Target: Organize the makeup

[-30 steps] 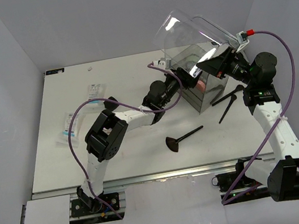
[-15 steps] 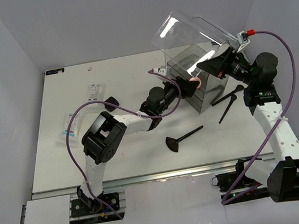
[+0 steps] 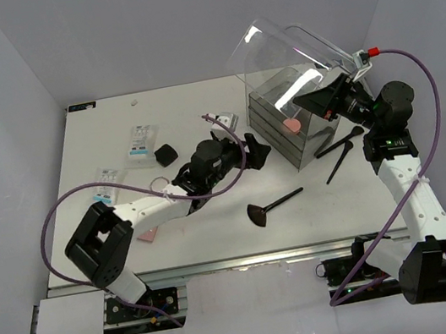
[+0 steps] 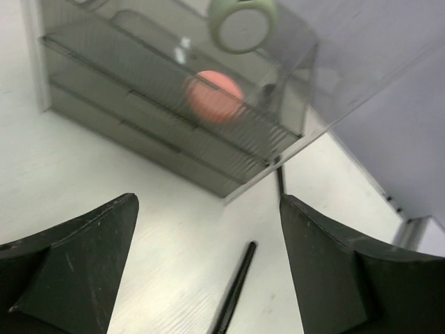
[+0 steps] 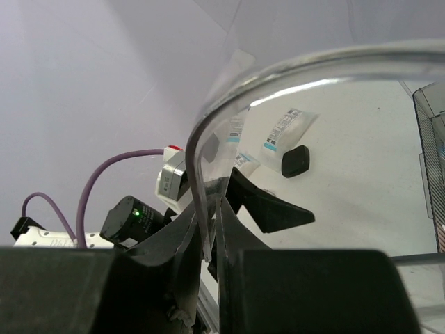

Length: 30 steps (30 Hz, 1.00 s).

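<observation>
The pink compact lies inside the clear box, and it shows in the left wrist view beside a grey-green compact. My left gripper is open and empty, a short way left of the box. My right gripper is shut on the rim of the box's raised clear lid; the right wrist view shows the rim pinched between its jaws. The black fan brush lies in front of the box, and two thin black brushes lie to its right.
Two white printed packets and a small black item lie at the left. A pink block sits by the left arm. A brush handle lies under the left jaws.
My left gripper has pulled back out of the box to the left and opened. The pink compact it carried now lies in the box. The right gripper still holds the lid up.
</observation>
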{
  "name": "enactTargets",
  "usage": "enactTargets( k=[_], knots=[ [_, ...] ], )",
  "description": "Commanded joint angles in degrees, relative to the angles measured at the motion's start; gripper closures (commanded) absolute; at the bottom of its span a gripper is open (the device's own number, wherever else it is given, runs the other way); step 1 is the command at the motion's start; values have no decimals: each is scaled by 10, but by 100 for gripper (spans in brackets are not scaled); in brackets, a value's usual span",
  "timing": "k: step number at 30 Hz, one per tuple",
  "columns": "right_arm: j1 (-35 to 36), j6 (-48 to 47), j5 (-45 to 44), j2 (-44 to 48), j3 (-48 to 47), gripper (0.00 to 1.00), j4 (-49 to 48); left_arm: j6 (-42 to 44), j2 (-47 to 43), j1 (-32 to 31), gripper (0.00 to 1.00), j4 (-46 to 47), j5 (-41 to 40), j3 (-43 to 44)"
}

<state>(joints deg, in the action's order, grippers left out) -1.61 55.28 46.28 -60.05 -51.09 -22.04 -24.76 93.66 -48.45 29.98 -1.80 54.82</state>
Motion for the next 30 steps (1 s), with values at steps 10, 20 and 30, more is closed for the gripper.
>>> enactTargets(
  k=[10,20,30],
  knots=[
    [1,-3,15,31,-1,84,-43,0,-96,261,2,-414,-8,-12],
    [1,5,16,35,5,84,-53,-50,62,329,2,-533,-70,142],
    [1,10,18,30,8,84,-62,-93,157,329,2,-583,-91,244]
  ],
)
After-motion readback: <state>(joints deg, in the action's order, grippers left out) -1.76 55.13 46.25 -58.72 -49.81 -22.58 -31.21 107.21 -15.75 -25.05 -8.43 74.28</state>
